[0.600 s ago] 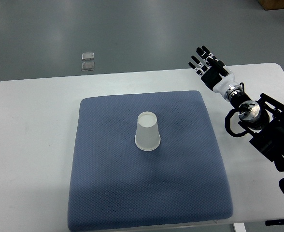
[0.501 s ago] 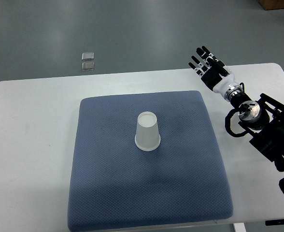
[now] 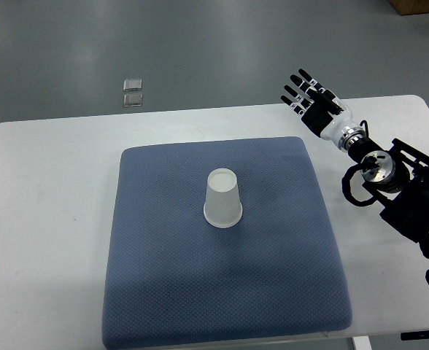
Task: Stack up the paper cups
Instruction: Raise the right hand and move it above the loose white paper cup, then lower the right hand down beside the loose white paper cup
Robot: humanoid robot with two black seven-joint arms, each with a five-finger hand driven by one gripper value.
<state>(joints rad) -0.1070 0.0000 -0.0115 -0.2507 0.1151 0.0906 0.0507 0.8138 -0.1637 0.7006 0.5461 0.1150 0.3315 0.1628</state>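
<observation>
1. Cup first: a white paper cup (image 3: 222, 198) stands upside down, wide rim down and closed base up, near the middle of a blue quilted mat (image 3: 163, 292). It looks like a single cup; whether another is nested inside it cannot be told.

2. The mat lies flat on a white table (image 3: 47, 219) and covers most of its middle, leaving bare table on the left, the far edge and the right.

3. The right hand (image 3: 313, 102) shows at the far right, above the table's far edge and just beyond the mat's far right corner. Its arm (image 3: 397, 186) comes in from the right edge of the picture, a black assembly with cables that lies over the table's right side.

4. The fingers (image 3: 293, 91) of that hand are spread and stretched out, pointing toward the far left, and they hold nothing. The hand is well apart from the cup, with open mat between them.

5. Nothing stands between the hand and the cup; the mat surface around the cup is bare.

6. Beyond the table, on the grey floor (image 3: 214, 44), two small pale squares (image 3: 133, 92) lie one just behind the other, at the far left.

7. A brown corner of something (image 3: 419, 6) shows at the far right top edge of the picture.
</observation>
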